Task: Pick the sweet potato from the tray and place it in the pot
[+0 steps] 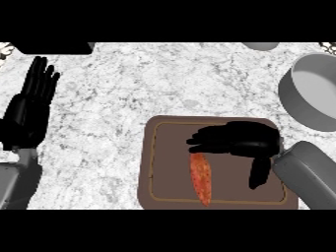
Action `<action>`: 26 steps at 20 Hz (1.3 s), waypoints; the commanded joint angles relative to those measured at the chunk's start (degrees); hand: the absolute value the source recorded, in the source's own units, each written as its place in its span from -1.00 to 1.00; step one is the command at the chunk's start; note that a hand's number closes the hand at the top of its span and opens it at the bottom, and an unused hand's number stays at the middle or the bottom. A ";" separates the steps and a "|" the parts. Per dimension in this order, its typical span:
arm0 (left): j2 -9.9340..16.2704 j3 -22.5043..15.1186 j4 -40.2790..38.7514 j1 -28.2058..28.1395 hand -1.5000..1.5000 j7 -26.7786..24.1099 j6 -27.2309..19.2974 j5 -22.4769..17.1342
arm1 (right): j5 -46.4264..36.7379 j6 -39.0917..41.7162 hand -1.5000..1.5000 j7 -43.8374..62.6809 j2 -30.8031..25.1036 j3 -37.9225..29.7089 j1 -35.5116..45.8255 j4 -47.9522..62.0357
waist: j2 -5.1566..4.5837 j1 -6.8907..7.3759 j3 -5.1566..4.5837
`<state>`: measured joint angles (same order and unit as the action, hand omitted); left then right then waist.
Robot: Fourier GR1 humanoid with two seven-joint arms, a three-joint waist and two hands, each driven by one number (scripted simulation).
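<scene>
An orange-red sweet potato [201,179], long and narrow, lies on the brown tray [163,162] near the lower middle of the head view. My right hand [239,139] hovers over the tray's upper part, fingers straight and pointing left, its fingertips just above the sweet potato's upper end. Whether they touch it I cannot tell; nothing sits inside the hand. The thumb points down beside the sweet potato. The grey pot [323,93] stands at the right edge, beyond the tray. My left hand [28,103] rests open at the left, fingers up.
The marble counter [141,83] spreads between the tray and the far edge. A dark object [54,47] sits at the top left, and a grey rounded item [261,46] at the top edge.
</scene>
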<state>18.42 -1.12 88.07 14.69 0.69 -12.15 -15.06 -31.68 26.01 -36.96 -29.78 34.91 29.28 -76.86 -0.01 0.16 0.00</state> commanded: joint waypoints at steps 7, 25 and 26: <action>-2.53 2.58 -1.57 1.04 0.00 -0.89 2.16 2.16 | -9.08 0.52 -1.00 1.95 7.44 -2.89 -2.74 -0.26 | -0.01 -0.11 0.00; -4.73 4.22 1.45 0.35 0.00 2.53 3.66 5.37 | -21.88 -1.23 -1.00 0.28 20.31 -4.11 -4.73 8.55 | 0.04 0.01 0.00; -4.59 5.46 0.29 2.08 0.00 2.60 4.17 4.34 | -21.97 -1.46 -1.00 -2.22 19.93 -4.75 -4.26 10.03 | 0.01 -0.01 0.00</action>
<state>14.47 3.71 87.94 16.39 2.85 -8.07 -10.86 -52.83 23.08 -38.43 -12.22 30.74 25.27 -68.71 0.38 0.21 -0.34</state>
